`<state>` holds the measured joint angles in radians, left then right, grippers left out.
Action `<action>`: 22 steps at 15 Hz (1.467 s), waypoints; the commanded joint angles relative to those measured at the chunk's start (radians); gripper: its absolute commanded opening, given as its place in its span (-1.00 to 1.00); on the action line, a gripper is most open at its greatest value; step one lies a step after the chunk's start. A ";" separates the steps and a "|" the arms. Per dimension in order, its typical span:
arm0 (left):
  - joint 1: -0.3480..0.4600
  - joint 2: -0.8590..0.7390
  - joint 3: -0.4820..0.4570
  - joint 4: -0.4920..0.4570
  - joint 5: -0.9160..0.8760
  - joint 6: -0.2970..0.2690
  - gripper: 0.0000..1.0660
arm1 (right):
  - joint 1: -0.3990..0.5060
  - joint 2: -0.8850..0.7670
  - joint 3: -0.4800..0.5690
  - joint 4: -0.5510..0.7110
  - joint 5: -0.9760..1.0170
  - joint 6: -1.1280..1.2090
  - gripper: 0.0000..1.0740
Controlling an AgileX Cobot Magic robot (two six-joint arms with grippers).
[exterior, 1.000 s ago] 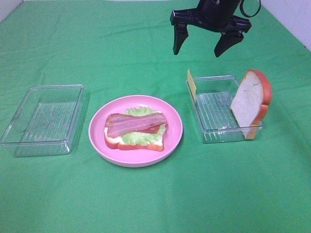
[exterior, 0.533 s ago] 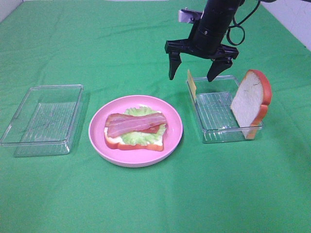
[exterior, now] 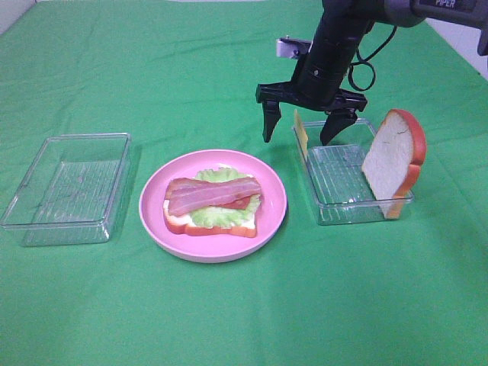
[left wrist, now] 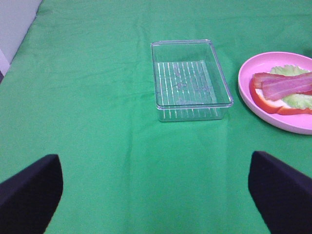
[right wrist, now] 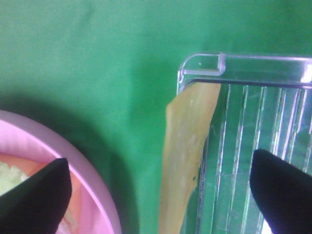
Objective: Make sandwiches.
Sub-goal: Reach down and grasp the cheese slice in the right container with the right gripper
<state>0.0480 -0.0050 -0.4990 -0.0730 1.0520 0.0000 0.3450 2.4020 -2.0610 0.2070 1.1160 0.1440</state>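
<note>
Lower now, the right gripper [exterior: 297, 138] has come down so its wide-open, empty jaws straddle the yellow cheese slice [right wrist: 187, 161] leaning at the clear tray [exterior: 364, 212] wall (bread slice [exterior: 390, 164] opposite). The bacon-topped sandwich [exterior: 213, 202] sits on the pink plate [exterior: 154, 223]; the left gripper [left wrist: 156, 195] jaws gape empty.

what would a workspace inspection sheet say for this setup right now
surface: green cloth, a few creases
job's things: open sandwich (bread, lettuce, bacon) on pink plate; cheese slice upright against the plate-side wall of right tray, inside or outside unclear; bread slice standing at its other end; left tray holds nothing
clutter: nothing seen
grippers: right end effector open, fingers either side of the cheese; left end effector open over cloth
cables: black cable looped on right arm
surroundings: pale wall
</note>
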 commanded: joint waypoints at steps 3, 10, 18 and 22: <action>0.000 -0.025 0.001 -0.008 -0.010 0.000 0.81 | -0.001 0.003 -0.006 -0.004 0.007 -0.011 0.35; 0.000 -0.025 0.001 -0.008 -0.010 0.000 0.81 | -0.001 0.003 -0.006 -0.019 0.016 0.016 -0.24; 0.000 -0.025 0.001 -0.008 -0.010 0.000 0.81 | -0.001 0.003 -0.006 -0.019 0.030 0.016 -0.64; 0.000 -0.025 0.001 -0.008 -0.010 0.000 0.81 | -0.001 0.003 -0.006 -0.019 0.050 0.016 -1.00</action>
<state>0.0480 -0.0050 -0.4990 -0.0730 1.0520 0.0000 0.3450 2.4030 -2.0610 0.1840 1.1500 0.1530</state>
